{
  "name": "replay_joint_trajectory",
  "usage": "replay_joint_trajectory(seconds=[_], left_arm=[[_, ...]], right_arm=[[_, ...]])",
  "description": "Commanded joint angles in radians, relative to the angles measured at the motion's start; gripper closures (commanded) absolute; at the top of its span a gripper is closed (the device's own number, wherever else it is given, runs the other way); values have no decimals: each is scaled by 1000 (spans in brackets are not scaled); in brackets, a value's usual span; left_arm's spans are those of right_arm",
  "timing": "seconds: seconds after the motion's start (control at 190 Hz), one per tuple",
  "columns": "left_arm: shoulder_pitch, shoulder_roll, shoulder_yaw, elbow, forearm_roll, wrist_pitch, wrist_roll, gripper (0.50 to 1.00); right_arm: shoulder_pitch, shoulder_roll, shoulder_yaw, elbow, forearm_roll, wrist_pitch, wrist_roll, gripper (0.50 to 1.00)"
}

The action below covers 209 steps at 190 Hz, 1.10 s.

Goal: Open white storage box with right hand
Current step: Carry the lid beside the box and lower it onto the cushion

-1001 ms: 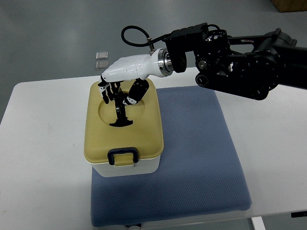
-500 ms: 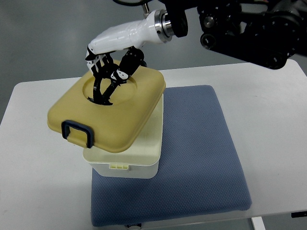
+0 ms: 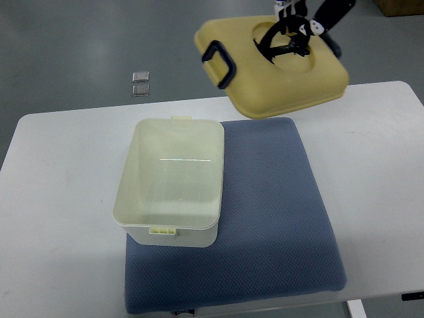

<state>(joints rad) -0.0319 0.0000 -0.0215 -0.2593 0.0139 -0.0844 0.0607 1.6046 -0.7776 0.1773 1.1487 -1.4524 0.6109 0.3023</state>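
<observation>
box (image 3: 170, 182): white, open, empty | lid (image 3: 275, 66): yellow, lifted | hand (image 3: 299, 18): gripping lid's handle

**White surface on a grey floor**

A white surface (image 3: 59, 199) with rounded corners fills most of the top view, its far edge running across the picture and its near edge cut off at the bottom. A blue textured mat (image 3: 271, 218) lies on the surface, reaching from near its far edge to its near edge and covering much of its right half. Beyond the surface, a smooth grey floor (image 3: 66, 46) spreads to the top of the frame under even, soft light. Two small silvery square plates (image 3: 140, 83) sit on the floor just beyond the surface's far edge. A brown corner (image 3: 399, 6) shows at the floor's upper right.
</observation>
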Motion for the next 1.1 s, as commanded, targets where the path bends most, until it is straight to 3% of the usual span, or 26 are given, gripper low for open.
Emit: replay_joint_trajectory(seconds=[0.0,0.242,0.569,1.096], left_arm=[[0,0,2,0,1,0,1,500],[0,0,2,0,3,0,1,500],[0,0,0,3,1,0,1,500],[0,0,3,8,1,0,1,500]], right_arm=[[-66,-66,-10,-3,-89,0,24,1000],[-176,-114,-9,-1,-108,0,29,1000],[-341,-52,-9,0,-109,0,29,1000],[-433,-8,1,100,-95,0,31,1000]])
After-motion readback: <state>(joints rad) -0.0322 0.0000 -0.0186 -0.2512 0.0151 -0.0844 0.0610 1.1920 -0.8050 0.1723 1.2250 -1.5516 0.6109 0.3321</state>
